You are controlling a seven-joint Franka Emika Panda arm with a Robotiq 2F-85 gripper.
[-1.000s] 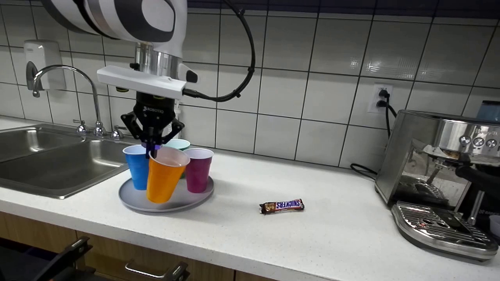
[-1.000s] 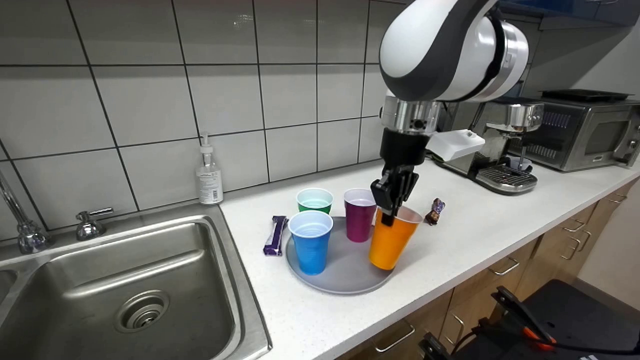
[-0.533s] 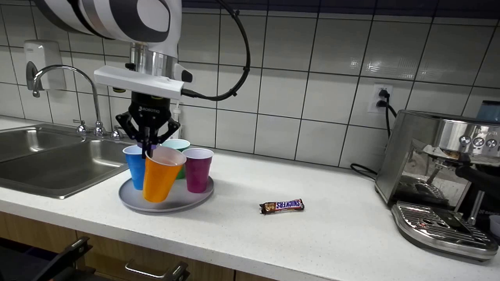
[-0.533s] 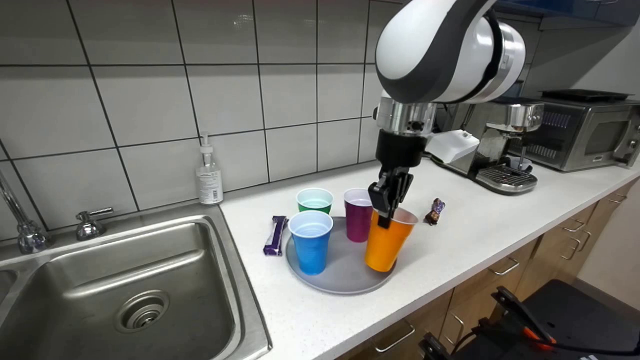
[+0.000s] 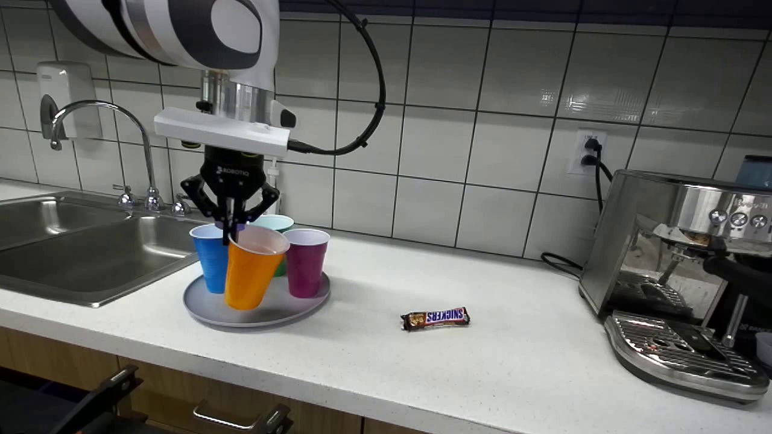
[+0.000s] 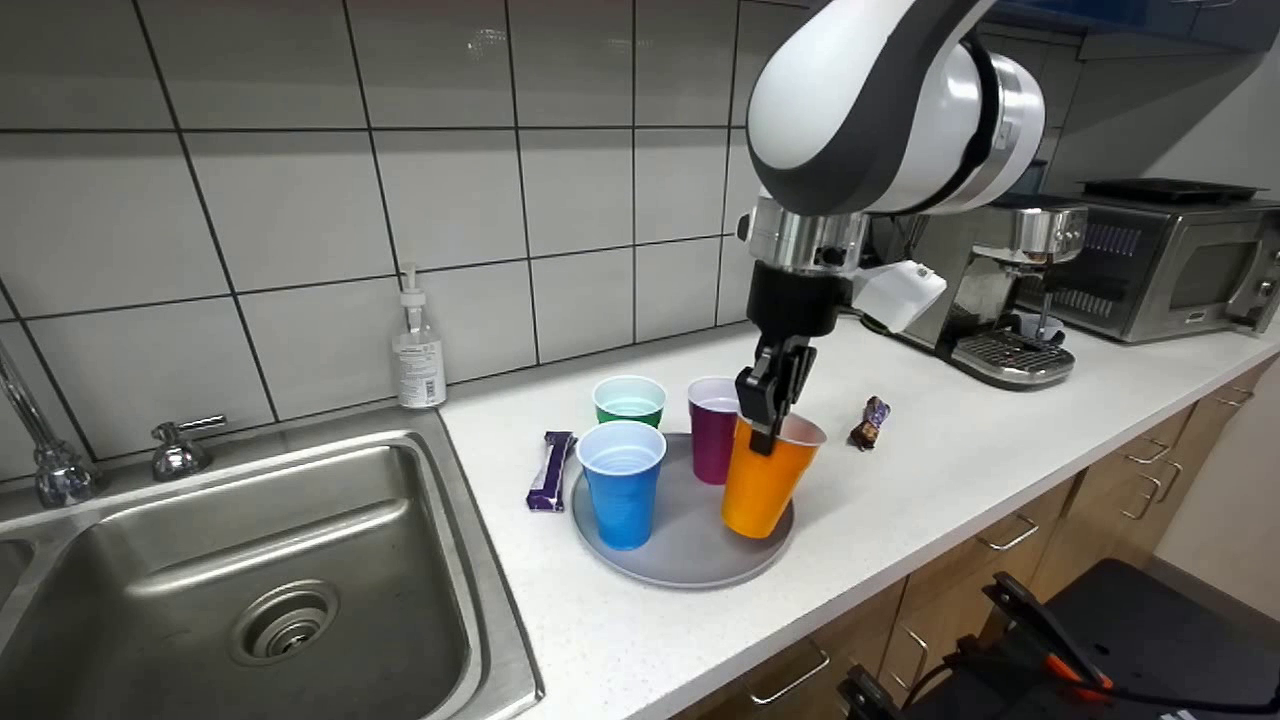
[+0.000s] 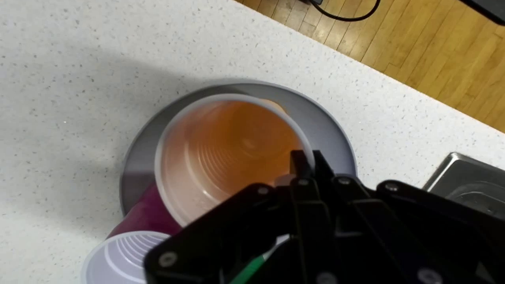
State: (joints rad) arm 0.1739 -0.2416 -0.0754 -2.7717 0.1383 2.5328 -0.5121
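Note:
My gripper is shut on the rim and upper wall of an orange cup. In the wrist view, one finger sits inside the cup and the opposite finger is outside. The cup hangs tilted over the grey round plate, its mouth leaning away from the sink. Whether its base touches the plate I cannot tell. On the plate, a blue cup and a magenta cup stand upright. A green cup stands behind the blue one, its lower part hidden.
A Snickers bar lies on the counter to one side of the plate, a purple-wrapped bar on the other. A steel sink, a pump bottle and a coffee machine stand around; a microwave is farther off.
The gripper and the orange cup have shifted slightly left in both exterior views, farther over the plate. The grip is unchanged, and the other cups have not moved.

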